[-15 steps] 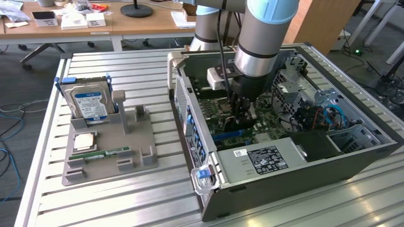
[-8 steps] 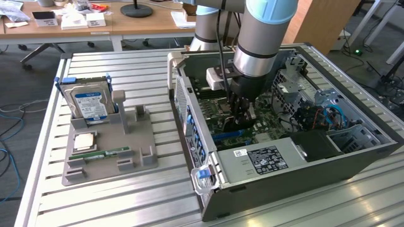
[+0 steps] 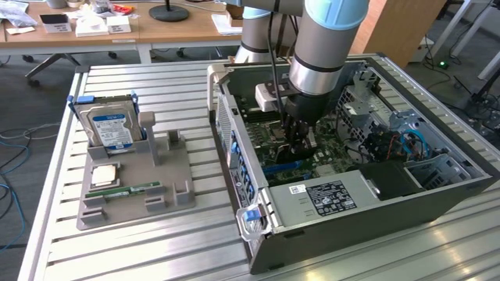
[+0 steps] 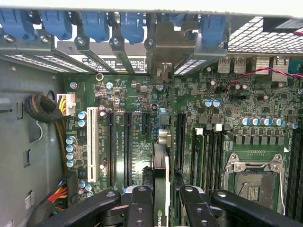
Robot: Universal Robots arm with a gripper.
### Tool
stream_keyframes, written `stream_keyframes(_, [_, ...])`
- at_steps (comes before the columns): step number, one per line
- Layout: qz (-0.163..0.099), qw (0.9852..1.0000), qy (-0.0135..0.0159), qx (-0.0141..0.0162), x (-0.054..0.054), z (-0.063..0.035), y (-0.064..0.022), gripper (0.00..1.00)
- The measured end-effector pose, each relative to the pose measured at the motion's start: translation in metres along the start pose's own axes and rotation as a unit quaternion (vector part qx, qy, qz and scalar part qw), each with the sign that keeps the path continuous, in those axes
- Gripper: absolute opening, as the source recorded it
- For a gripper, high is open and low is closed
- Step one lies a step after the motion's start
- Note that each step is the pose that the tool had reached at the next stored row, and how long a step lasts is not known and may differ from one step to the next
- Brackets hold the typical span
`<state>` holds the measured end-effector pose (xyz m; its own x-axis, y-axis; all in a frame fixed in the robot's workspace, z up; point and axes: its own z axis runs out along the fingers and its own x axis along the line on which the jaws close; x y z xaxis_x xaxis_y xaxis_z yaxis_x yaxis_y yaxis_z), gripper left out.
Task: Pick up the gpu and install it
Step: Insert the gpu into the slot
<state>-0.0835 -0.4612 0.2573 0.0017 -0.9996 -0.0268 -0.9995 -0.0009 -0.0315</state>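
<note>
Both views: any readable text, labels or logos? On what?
None reads clearly.
hard drive blue label: print too small.
power supply black label: too small.
gpu edge: green logo mark, letters blurred.
white sticker on rear case wall: blurred.

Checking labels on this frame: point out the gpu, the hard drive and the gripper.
gpu [image 4: 161, 179], wrist view, on the upward-facing edge of the card.
hard drive [image 3: 111, 129], exterior view, on the blue label on its face.
gripper [image 3: 300, 146], exterior view, midway between its fingertips.
</note>
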Motion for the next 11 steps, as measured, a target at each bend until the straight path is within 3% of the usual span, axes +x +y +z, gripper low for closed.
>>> stream_keyframes(11, [0.000,1.0000,-0.0001,-0.0017,0.0000,0.0013,-0.0002,0.26])
